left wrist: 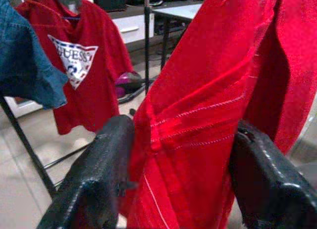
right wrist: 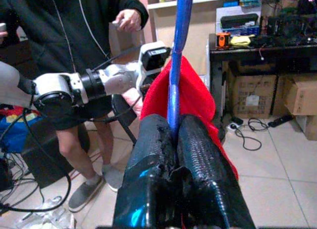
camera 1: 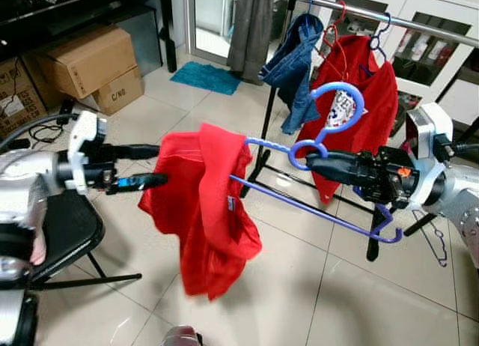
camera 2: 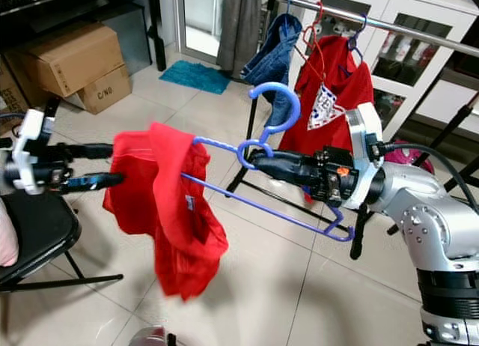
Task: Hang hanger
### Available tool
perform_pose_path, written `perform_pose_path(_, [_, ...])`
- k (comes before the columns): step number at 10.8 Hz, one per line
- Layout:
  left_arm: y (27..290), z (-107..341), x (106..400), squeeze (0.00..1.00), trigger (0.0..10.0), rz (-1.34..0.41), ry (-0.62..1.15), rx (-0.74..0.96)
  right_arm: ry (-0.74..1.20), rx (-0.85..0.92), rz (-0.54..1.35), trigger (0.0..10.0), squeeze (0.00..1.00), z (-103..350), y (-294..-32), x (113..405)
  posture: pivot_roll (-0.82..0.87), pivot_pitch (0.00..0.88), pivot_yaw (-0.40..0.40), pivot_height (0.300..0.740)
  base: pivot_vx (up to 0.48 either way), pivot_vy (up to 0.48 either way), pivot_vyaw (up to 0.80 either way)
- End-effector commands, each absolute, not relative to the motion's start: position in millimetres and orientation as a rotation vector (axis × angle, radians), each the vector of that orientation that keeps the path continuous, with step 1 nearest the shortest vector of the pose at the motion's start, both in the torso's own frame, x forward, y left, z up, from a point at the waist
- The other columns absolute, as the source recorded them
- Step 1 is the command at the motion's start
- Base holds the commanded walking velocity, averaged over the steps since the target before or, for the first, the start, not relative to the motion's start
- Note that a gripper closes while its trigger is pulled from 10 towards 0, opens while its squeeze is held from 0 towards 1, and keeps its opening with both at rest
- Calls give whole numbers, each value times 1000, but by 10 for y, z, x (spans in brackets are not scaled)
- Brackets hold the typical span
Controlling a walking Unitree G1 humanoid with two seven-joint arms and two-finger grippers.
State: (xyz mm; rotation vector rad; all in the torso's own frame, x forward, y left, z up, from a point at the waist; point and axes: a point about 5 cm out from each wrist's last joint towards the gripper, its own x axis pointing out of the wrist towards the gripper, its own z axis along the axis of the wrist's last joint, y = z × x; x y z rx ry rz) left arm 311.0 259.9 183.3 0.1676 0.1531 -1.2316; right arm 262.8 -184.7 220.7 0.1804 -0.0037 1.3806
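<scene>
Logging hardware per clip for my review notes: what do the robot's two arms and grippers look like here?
Both arms are silver metal with rounded joint housings and white wrist blocks. The right gripper has two long black textured fingers, a black body with a small orange mark, and a black cable looping off the wrist. The left gripper has the same long black fingers, one showing a blue strip, with dark cables trailing behind the arm.

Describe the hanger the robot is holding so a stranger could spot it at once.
In front of the clothes rack, the right gripper is shut on the blue hanger. A red shirt drapes one end; the rack's hangers hang from the rail instead.
</scene>
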Motion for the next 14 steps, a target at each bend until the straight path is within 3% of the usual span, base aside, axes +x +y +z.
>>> perform_pose_path(1, [2558, 1854, 3137, 0, 0, -1256, 152, 184, -48, 173, 1390, 0, 0, 2298, -1853, 2613, 59, 0, -44, 740, 0, 0, 0])
perform_pose_path(11, [2684, 1872, 3181, 0, 0, -1228, 130, 141, -54, 188, 1371, 0, 0, 2299, -1838, 2633, 61, 0, -38, 740, 0, 0, 0])
perform_pose_path(14, [2801, 1992, 3212, 0, 0, -1140, 63, 155, -65, 195, 1362, 0, 0, 2313, -1862, 2636, 62, 0, -38, 740, 0, 0, 0])
